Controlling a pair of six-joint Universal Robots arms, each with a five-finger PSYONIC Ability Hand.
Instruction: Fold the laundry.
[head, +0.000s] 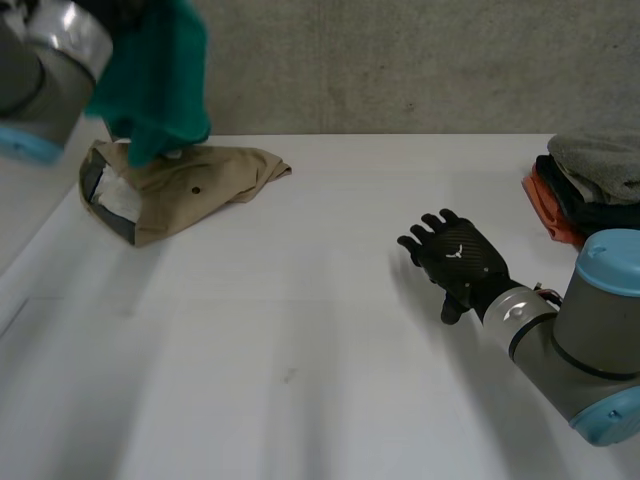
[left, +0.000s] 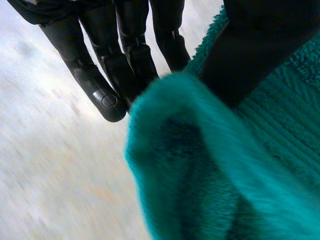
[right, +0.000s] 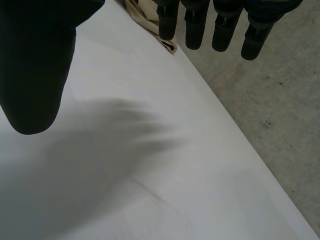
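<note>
- L hand (left: 131, 55): grasping the teal fleece cloth (left: 240, 165). L wrist view: thumb lies across the fleece, straight fingers (left: 95, 85) on the other side, cloth nipped between them.
- Head view: teal fleece cloth (head: 155, 75) hangs in the upper left of the frame, off the worktop (head: 300, 330), right beside the L arm (head: 45, 70). Its lower end dangles over the beige garment; can't tell if they touch.
- Beige garment (head: 190, 185): lies crumpled on the worktop at upper left, under the teal cloth, white and grey lining showing at its left end.
- R hand (head: 462, 262): released, holding nothing. Fingers straight and spread, palm down, right of centre in the head view, well apart from both cloths.
- R wrist view: R hand (right: 35, 65) is over bare worktop, with an edge of the beige garment (right: 140, 12) past its fingertips.
- Pile of clothes (head: 590, 185): grey on top, black and orange below, at the right edge of the frame near the R arm, no hand on it.
- Concrete wall (head: 400, 60) behind the worktop.
</note>
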